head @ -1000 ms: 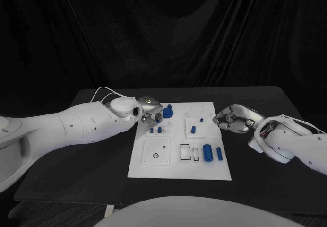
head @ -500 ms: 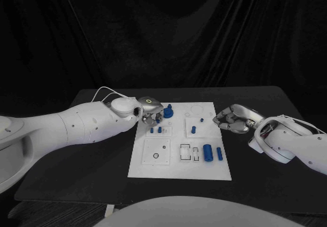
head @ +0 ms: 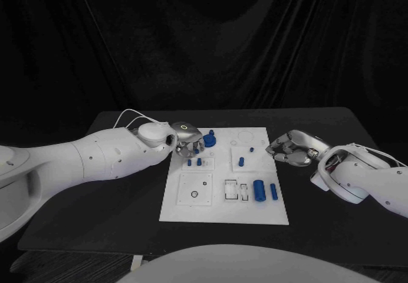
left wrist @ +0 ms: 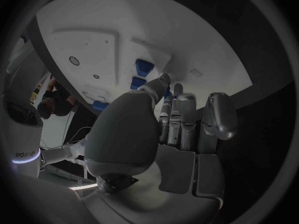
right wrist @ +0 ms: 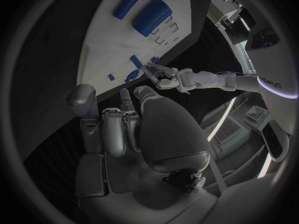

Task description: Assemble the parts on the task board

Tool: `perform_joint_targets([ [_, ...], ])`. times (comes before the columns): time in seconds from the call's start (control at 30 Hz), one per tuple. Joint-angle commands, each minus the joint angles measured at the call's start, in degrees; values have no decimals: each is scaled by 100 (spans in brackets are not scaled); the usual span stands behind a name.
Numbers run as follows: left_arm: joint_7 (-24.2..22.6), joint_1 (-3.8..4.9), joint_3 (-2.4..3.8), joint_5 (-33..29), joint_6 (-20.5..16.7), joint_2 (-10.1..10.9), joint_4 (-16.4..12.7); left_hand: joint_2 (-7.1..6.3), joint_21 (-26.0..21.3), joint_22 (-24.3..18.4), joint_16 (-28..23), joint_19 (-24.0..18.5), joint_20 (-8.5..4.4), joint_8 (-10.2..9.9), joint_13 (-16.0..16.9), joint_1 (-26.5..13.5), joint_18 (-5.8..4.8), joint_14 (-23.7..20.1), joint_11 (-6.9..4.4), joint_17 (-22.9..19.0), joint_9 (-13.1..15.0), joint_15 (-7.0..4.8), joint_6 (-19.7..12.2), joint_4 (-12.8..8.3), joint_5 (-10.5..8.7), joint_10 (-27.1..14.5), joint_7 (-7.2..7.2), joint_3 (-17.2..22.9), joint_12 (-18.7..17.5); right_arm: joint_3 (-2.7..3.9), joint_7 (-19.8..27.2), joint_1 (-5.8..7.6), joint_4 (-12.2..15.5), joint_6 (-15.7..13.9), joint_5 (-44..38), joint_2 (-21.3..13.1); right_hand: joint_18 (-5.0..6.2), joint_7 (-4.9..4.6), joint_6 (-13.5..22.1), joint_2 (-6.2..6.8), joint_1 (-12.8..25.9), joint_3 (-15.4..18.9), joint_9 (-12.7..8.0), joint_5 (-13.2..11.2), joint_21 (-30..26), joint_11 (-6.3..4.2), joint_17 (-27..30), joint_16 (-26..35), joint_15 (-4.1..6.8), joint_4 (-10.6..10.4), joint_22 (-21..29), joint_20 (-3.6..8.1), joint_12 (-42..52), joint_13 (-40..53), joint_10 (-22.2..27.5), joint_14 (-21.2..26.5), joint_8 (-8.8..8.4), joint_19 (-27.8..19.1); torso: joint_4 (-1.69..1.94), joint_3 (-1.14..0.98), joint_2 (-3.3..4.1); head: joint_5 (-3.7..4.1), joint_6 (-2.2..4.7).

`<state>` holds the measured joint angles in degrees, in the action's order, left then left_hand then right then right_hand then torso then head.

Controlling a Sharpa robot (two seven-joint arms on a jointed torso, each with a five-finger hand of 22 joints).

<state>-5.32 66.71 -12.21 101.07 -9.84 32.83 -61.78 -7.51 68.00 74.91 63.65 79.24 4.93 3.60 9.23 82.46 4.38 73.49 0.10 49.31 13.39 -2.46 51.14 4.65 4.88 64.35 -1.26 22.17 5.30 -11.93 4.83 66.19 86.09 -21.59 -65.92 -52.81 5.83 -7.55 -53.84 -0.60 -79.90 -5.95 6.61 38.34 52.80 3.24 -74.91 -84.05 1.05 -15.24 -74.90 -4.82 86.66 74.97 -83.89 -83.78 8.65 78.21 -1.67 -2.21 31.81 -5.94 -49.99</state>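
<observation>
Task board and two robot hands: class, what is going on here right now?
A robot is assembling blue parts on the white board. Its left hand is at the board's far left corner, fingers among the small parts there. Its right hand hovers curled and empty beside the right edge. Two larger cylinders lie untouched.

White task board (head: 223, 200) carries blue parts (head: 258, 190) on a black table (head: 102, 206)

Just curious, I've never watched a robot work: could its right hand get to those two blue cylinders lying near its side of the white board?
Probably yes. The right hand hovers beside the task board, holding nothing, and nothing lies between it and the two blue cylinders.
</observation>
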Motion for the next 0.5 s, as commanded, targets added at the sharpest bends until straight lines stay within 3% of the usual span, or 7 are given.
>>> perform_joint_targets([
  [0.03, 88, -6, 5, 5, -4, 21, 6, -64, -29, 908, -27, -57, 2, 3, -8, -19, 10, -55, 17, -15, -10, 7, -64, -3, -53, -47, -4, 26, -33, 3, -92, -13, 19, -4, -25, -26, 117, 2, -15, 34, -41, -37, 5, 16, -51, -46, -727, 32, 22, 15, -573, 5, -28, 917, -108, -347, 21, -48, -1, 0, -4, -5, -1],
  [0.4, 74, -4, 6, 4, -599, 175, 124, -95, -136, 884, -95, -110, 6, 20, -12, -7, 26, -128, -32, -107, -29, 3, -132, 20, -103, -232, -51, 63, -111, 5, -71, 46, 103, -175, -25, -132, 115, 4, -36, 97, -73, -61, 12, 13, -50, -47, -735, 26, 23, 47, -574, 6, -191, 683, 104, -350, 32, -46, -2, 3, -4, -30, -1],
  [0.47, 64, 0, 7, 4, -757, 246, 102, -92, -422, 812, -330, -269, 10, 25, -12, 12, 76, -346, 6, -404, -42, 16, -178, 32, -103, -366, -86, 95, -120, 5, -73, 95, 126, -207, -25, -150, 109, 8, -48, 126, -86, -89, 15, 11, -17, -53, -743, 18, 31, 55, -584, 12, -376, 443, 315, -357, 37, -23, -1, 4, -3, -23, -1],
  [0.5, 48, 4, 7, 4, -836, 286, 83, -102, -1004, 665, -859, -626, 21, 33, -3, 31, 167, -861, -23, -1025, -49, 39, -199, 37, -102, -471, -102, 122, -92, 5, -75, 123, 136, -221, -25, -158, 97, 16, -48, 151, -89, -109, 17, 4, 49, -54, -763, -1, 34, 55, -601, 19, -556, 225, 488, -370, 37, 13, -1, 5, -2, -26, -1],
])
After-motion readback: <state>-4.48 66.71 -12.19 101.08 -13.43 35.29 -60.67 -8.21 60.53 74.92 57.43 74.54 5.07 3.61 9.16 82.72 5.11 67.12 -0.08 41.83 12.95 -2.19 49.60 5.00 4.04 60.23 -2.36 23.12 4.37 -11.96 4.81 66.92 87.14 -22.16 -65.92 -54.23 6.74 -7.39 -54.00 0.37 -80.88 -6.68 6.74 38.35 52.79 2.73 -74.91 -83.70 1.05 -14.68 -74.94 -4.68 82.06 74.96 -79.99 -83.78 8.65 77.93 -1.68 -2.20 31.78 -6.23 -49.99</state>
